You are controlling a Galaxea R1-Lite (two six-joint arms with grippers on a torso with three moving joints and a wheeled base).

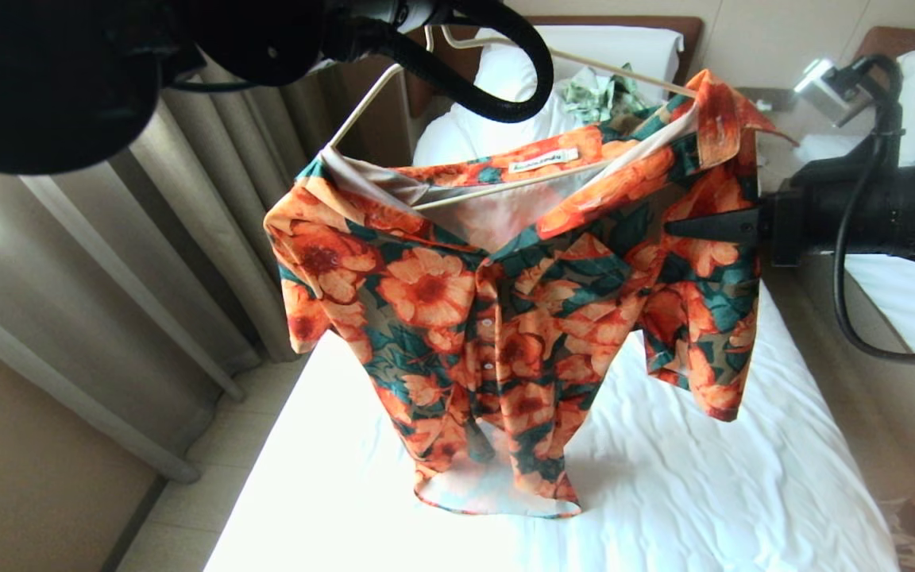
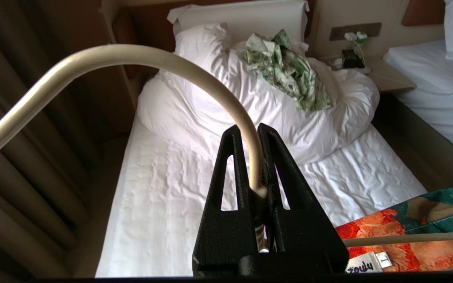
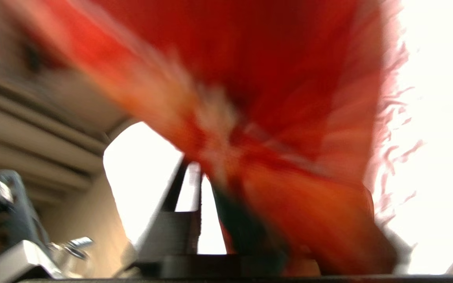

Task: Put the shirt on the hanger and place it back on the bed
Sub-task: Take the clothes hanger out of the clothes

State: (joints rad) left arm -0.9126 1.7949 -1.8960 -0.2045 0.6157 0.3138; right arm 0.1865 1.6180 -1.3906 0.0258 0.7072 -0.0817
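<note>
Shirt (image 1: 505,334): hangs over bed (image 1: 664,477) on wire hanger (image 2: 132,59), far shoulder loose; left claw (image 2: 251,157) clamped on hook, right claw (image 1: 676,229) at sleeve, grip unclear. Risk: tug slides cloth off the wire, or hook twists free
</note>
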